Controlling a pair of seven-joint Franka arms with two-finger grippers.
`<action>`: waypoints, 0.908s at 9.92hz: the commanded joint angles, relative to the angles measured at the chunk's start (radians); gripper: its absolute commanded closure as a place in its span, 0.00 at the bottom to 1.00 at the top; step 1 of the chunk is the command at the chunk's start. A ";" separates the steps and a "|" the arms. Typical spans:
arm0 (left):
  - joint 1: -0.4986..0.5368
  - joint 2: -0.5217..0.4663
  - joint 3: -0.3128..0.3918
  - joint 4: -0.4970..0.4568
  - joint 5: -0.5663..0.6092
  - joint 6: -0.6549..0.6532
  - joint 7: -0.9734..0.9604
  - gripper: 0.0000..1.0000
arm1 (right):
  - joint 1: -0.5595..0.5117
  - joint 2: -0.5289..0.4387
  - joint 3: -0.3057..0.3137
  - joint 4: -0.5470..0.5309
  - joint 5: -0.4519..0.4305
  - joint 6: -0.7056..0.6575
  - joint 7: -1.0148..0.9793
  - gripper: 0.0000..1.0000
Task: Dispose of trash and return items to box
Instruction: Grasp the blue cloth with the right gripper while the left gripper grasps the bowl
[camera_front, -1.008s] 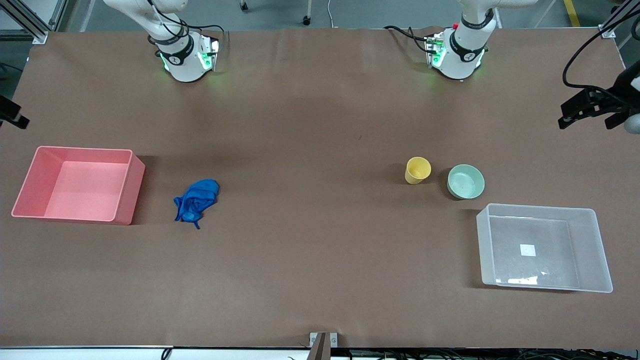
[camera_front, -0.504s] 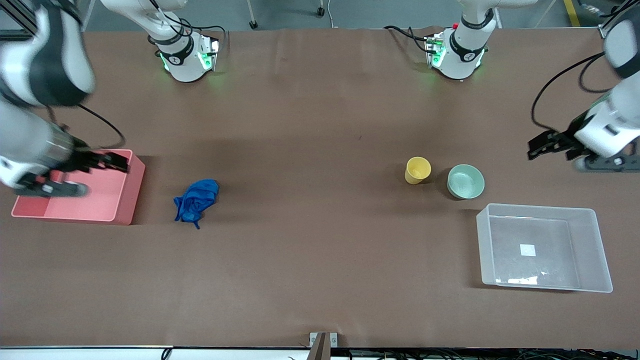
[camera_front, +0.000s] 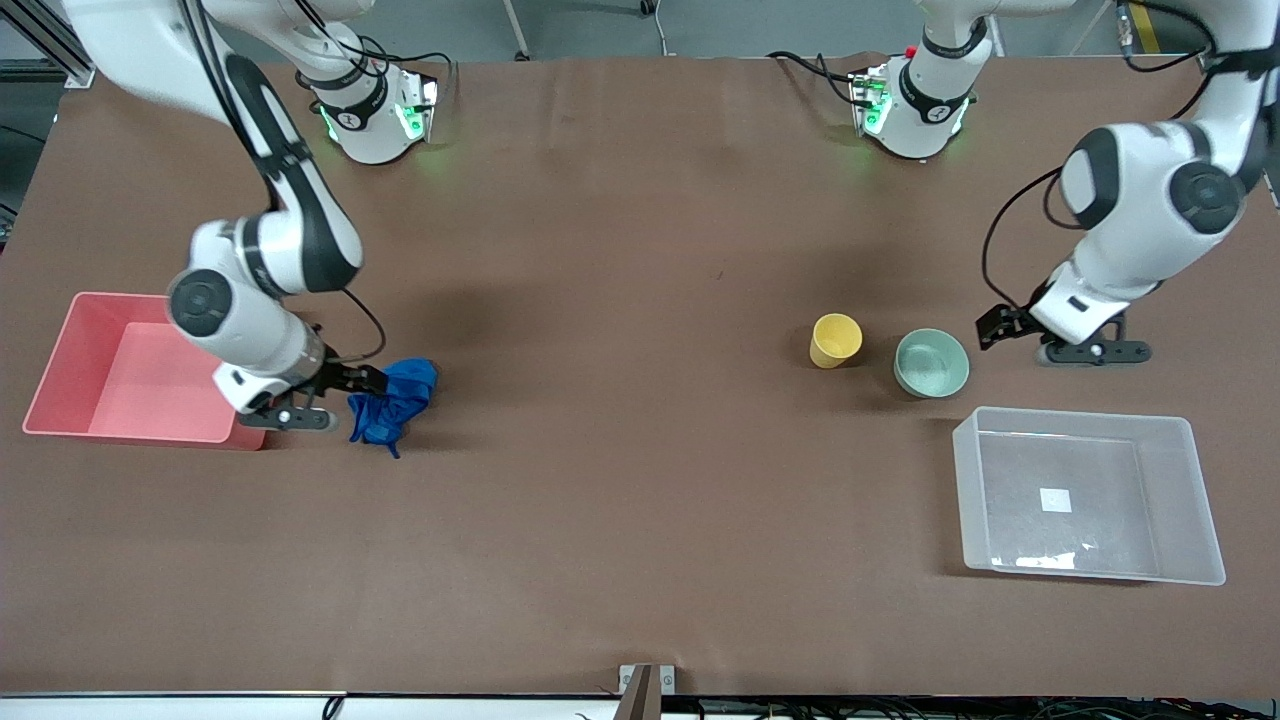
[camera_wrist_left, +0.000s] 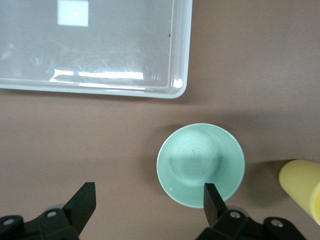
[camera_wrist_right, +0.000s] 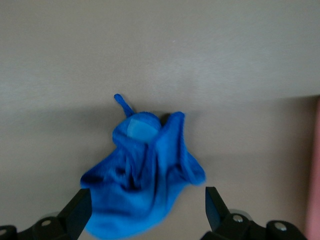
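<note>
Approach stage, judging by both arms: nothing is gripped yet. Right claw (camera_front: 350, 385), fingers spread open, hovers just beside the crumpled bright blue wad of thin wrinkly material (camera_front: 392, 402), which lies on the brown tabletop (camera_front: 620, 480) near the pink opaque rectangular bin (camera_front: 60, 370). In the right wrist view the wad (camera_wrist_right: 142, 182) sits between the open fingers.

Left claw (camera_front: 1000, 328), also open, hangs just beside the pale mint-green round bowl (camera_front: 931, 363); the small yellow plastic cup (camera_front: 835, 340) stands close beside the bowl, toward the right arm's end. The large clear rectangular plastic bin (camera_front: 1200, 500) is empty, nearer the front camera than the bowl.

Likely next: the right claw lowers and closes on the wad, then carries it to the pink bin. The bowl's thin rim probably needs a pinch on one wall.

Open tabletop surrounds the wad; the bowl has the cup and clear bin close by.
</note>
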 joint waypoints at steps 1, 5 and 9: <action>-0.009 0.125 0.004 -0.017 0.004 0.098 -0.002 0.09 | 0.005 0.071 0.002 -0.020 0.000 0.133 0.031 0.00; -0.010 0.221 0.002 -0.027 0.002 0.169 -0.006 0.61 | 0.007 0.116 0.002 -0.046 -0.001 0.212 0.024 0.09; -0.009 0.260 0.001 -0.037 0.001 0.212 -0.007 0.76 | 0.004 0.102 0.003 -0.017 0.000 0.144 0.052 0.99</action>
